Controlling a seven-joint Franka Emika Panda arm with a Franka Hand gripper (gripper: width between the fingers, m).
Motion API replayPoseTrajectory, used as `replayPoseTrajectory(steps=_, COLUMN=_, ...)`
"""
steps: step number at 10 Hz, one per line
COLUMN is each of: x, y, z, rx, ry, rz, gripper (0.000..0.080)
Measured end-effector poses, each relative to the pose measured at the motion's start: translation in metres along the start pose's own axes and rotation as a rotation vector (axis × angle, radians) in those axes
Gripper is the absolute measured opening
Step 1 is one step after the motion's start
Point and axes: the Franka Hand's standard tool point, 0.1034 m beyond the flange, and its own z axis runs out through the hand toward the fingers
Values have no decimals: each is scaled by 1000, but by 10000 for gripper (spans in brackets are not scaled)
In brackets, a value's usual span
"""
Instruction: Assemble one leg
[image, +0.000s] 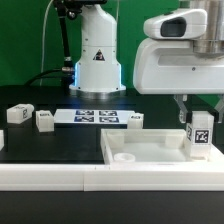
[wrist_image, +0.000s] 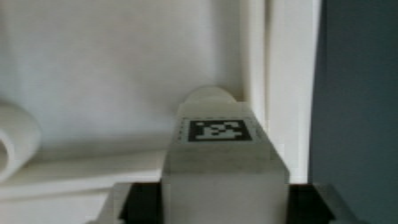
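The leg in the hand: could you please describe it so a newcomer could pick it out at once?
In the exterior view, find the large white tray-like part in the foreground; over its end on the exterior view's right hangs the hand. The leg is the white tagged post clamped upright in it, whereas the other legs lie loose on the black table.

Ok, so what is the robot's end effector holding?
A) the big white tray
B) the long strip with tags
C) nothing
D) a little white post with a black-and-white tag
D: the end effector is closed on the leg, an upright white post with a tag on its face; the wrist view shows it clamped too.
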Motion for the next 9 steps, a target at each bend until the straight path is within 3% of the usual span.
replayPoseTrajectory(steps=6, x=5, y=0, z=1, rx=32, ry=22, rz=703, gripper=294)
replayPoseTrajectory(steps=7, x=5, y=1, z=1, rx=30, ry=21, rz=768, gripper=294)
replayPoseTrajectory(steps=9, x=5, y=0, z=1, rx=49, ry=3, rz=889, gripper=294)
